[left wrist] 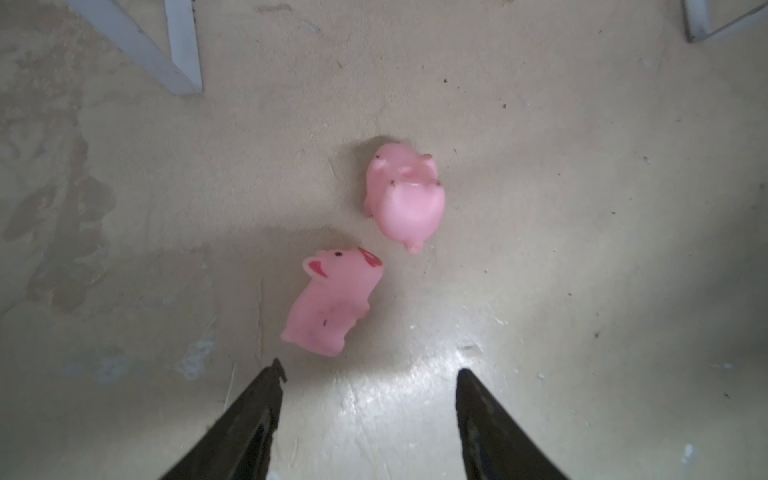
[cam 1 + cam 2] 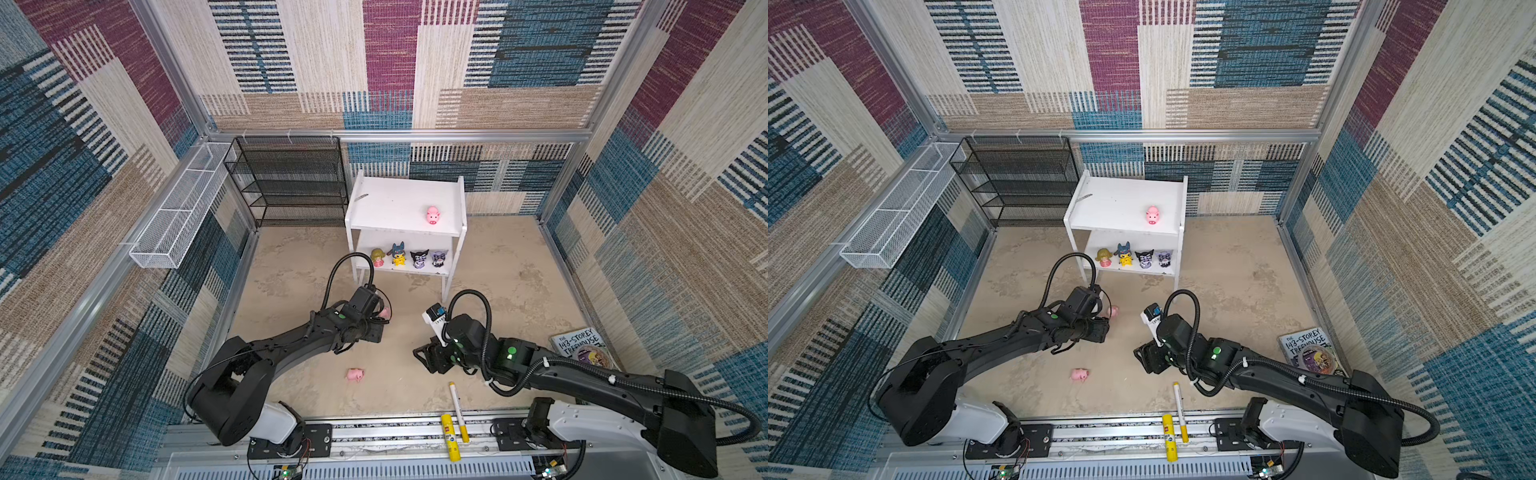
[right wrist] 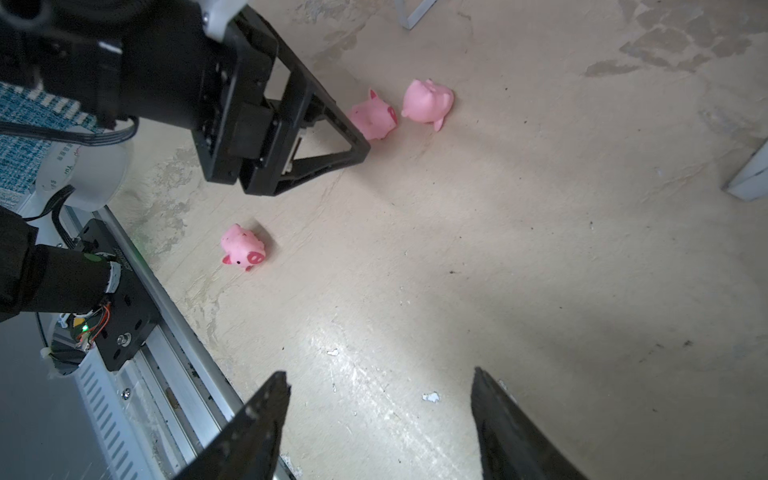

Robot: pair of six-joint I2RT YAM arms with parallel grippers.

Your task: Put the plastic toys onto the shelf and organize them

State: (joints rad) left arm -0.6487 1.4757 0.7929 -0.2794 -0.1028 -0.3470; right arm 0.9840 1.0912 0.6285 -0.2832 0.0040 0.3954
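Currently 5 of the plastic toys sit on the shelf. On the top board, right of centre, pig A stands upright. On the lower board, left to right: blond doll, yellow figure with blue hood, black-and-purple figure 1, black-and-purple figure 2, all upright.

On the tan floor, nearer than the shelf, are 3 more pigs. Lying on its side is pig B, snout toward pig C, which is also off its feet. The left wrist view shows a sliver of floor between the 2. Alone, nearer the robot base and between the 2 arms, lies pig D, well apart from the pair.

Left gripper: jaws parted, nothing between them, low over the floor on the near side of pig B; no contact seen. Right gripper: jaws parted, empty, over bare floor to the right of pig D, well apart from every pig.

Surroundings:
- Near edge: marker and yellow tube.
- Right: book.
- Far, left of the shelf: black mesh rack.
- Left wall: white wire basket.
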